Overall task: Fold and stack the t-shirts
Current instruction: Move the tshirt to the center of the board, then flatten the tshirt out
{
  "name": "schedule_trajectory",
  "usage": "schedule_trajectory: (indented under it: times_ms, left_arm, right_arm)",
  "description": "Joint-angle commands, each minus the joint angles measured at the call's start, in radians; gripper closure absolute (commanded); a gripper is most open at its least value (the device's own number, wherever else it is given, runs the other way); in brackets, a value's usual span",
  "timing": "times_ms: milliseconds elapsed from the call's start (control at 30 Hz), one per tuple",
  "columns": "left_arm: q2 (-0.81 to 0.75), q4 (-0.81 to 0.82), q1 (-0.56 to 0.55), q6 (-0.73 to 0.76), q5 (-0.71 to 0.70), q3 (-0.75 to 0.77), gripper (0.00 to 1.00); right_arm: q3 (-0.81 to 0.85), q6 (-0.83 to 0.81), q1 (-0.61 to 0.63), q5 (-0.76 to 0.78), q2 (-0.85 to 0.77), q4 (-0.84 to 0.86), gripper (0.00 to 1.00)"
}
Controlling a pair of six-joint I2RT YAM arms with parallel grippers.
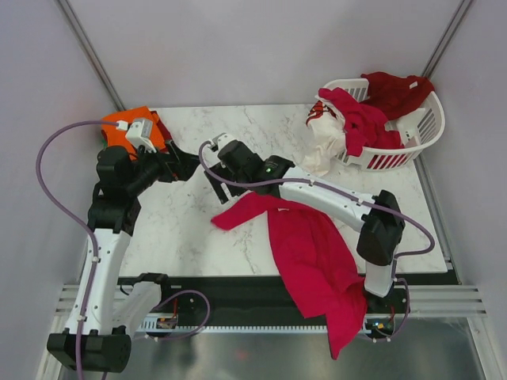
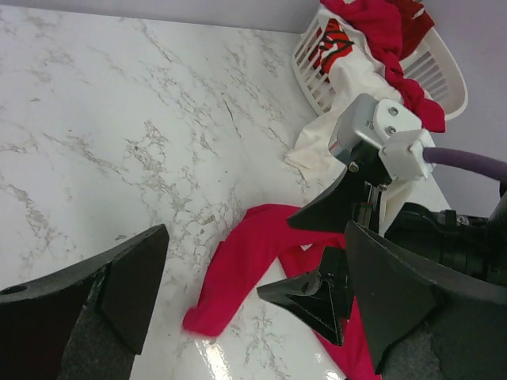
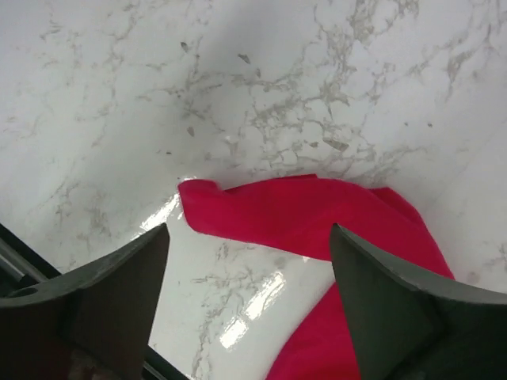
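Shirts: six in sight, one on open marble, two at a corner, three at the basket.
Magenta-red shirt (image 1: pixel 309 253): one, unfolded, on the right half of the table (image 1: pixel 190 229). One sleeve reaches left toward the middle. The lower part hangs past the near edge, over the black rail (image 1: pixel 222 285).
Orange shirt (image 1: pixel 117 136): one, compact and apparently folded, at the far-left corner, partly under the left arm's wrist.
Dark red shirts (image 1: pixel 400 89): two, one heaped inside the basket, one under the orange shirt.
Red shirt (image 1: pixel 360 119): one, draped across the basket's near rim.
White shirt with a red pattern (image 1: pixel 325 146): one, spilling over the rim onto the marble.
Basket (image 1: pixel 424 127): one, white slatted plastic, at the far-right corner.
Arms: two.
Left gripper (image 1: pixel 188 166): fingers spread and holding nothing, over bare marble beside the orange shirt, facing the right gripper.
Right gripper (image 1: pixel 215 190): fingers spread wide with nothing between them, over the tip of the magenta-red sleeve. There is no contact with the cloth.
Open room: bare marble shows left of the sleeve down to the near edge, and along the far edge between the orange shirt and the basket.
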Motion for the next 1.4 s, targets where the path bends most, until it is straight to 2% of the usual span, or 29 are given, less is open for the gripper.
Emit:
schedule_trajectory:
  times_ms: [0, 67, 167, 200, 300, 400, 533, 867, 1300, 1367]
  left_arm:
    - [-0.052, -0.046, 0.002, 0.08, -0.098, -0.032, 0.0]
    - [-0.069, -0.069, 0.002, 0.083, -0.135, -0.053, 0.0]
    - [-0.101, -0.083, 0.002, 0.076, -0.169, -0.104, 0.0]
    - [-0.122, -0.083, 0.002, 0.073, -0.169, -0.12, 0.0]
    - [-0.147, -0.094, 0.002, 0.065, -0.134, -0.174, 0.0]
    - [-0.161, -0.102, -0.002, 0.057, -0.084, -0.193, 0.0]
    - [-0.153, -0.105, -0.009, 0.067, -0.107, -0.19, 0.0]
    - [-0.113, -0.103, -0.014, 0.07, -0.09, -0.185, 0.0]
    - [-0.082, -0.105, -0.028, 0.07, -0.078, -0.183, 0.0]
    - [-0.076, -0.103, -0.028, 0.07, -0.078, -0.183, 0.0]
  right_arm:
    - [0.091, -0.094, -0.056, 0.233, -0.036, -0.049, 0.02]
    - [0.085, -0.087, -0.079, 0.316, -0.045, -0.05, 0.02]
    - [0.007, 0.0, -0.235, 0.234, -0.085, -0.041, 0.02]
    - [-0.055, 0.019, -0.327, 0.169, -0.095, -0.026, 0.02]
    - [-0.137, 0.018, -0.412, 0.151, -0.121, 0.0, 0.02]
    - [-0.188, 0.011, -0.438, 0.2, -0.105, 0.0, 0.02]
    - [-0.209, 0.034, -0.47, 0.247, -0.063, 0.017, 0.02]
    - [-0.145, 0.063, -0.479, 0.507, 0.052, -0.035, 0.02]
    - [-0.116, -0.01, -0.498, 0.63, 0.214, 0.065, 0.02]
    - [-0.12, -0.024, -0.501, 0.639, 0.221, 0.092, 0.07]
